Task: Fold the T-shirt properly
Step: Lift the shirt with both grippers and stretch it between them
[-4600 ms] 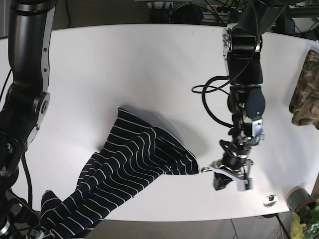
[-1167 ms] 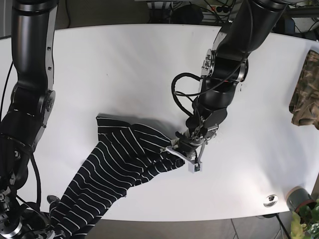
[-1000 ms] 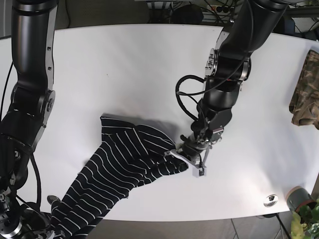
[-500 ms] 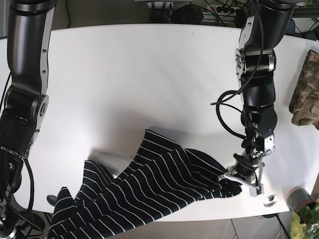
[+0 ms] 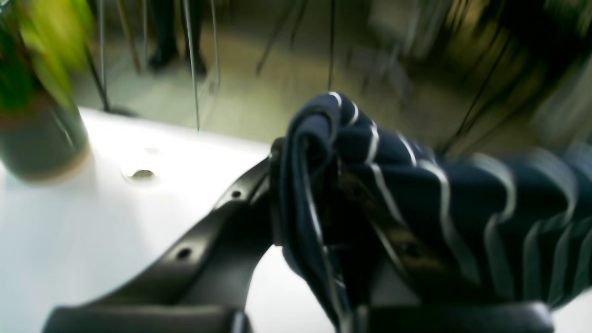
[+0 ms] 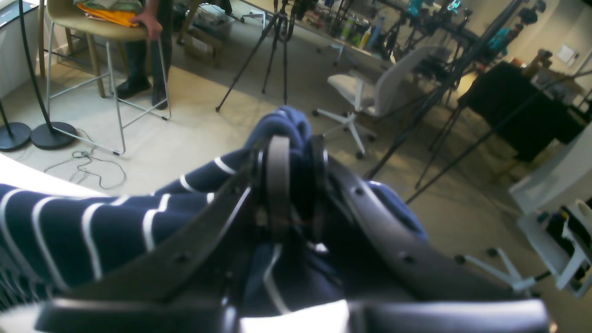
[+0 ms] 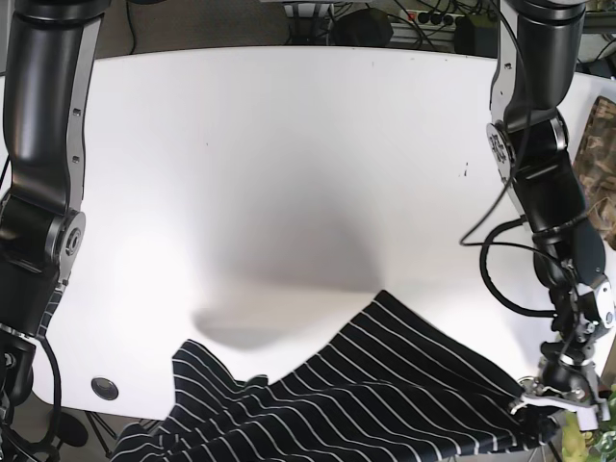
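Navy cloth with thin white stripes fills both wrist views: the T-shirt (image 7: 385,399) is bunched into each of my grippers. In the left wrist view the left gripper (image 5: 323,185) has its jaws closed on a thick wad of fabric, with the white table (image 5: 69,222) below and a blurred pot with green leaves (image 5: 37,134) off to one side. In the right wrist view the right gripper (image 6: 291,180) is likewise clamped on a fold of the shirt, and beyond it I see only room floor, so I judge that hand is out past the table edge.

From the base view, the shirt hangs stretched along the near edge of the table (image 7: 289,173), partly off it, one corner pinned at the left gripper (image 7: 549,399) at the lower right of that view. The right gripper itself is out of that frame. The cloth looks taut between the two holds but still wrinkled, with a loose flap at its far end.

My judgement: the task is barely begun. I have two grips and a rough spread; no fold has been made. What is left is laying the shirt flat on the table, smoothing it, then folding sleeves and body. A camouflage garment (image 7: 599,164) lies at the table's left side, well apart.
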